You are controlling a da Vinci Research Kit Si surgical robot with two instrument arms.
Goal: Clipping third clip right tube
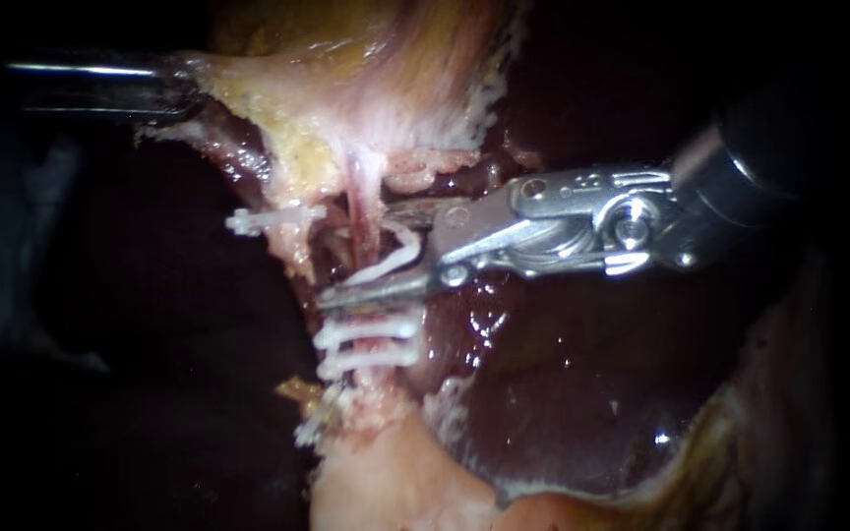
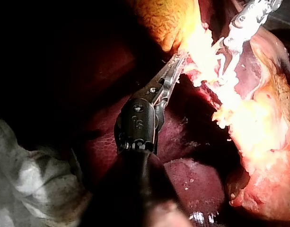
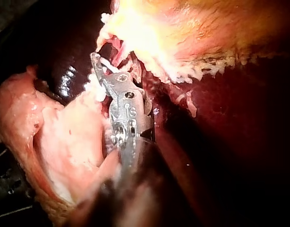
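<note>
The right tube runs down from the pale gallbladder as a thin pink strand. My right instrument comes in from the right, its jaws standing apart astride that tube. A curved white clip is held between them. Just below, two white clips sit across the same strand. Another white clip crosses the tube to the left. My left instrument is shut on gallbladder tissue at the upper left and holds it taut. The left wrist view shows its jaws buried in bright tissue.
Dark red liver fills the lower right behind the tubes. Pale fatty tissue lies at the bottom centre, with one more white clip at its left edge. In the right wrist view, glare washes out the tissue above the jaws.
</note>
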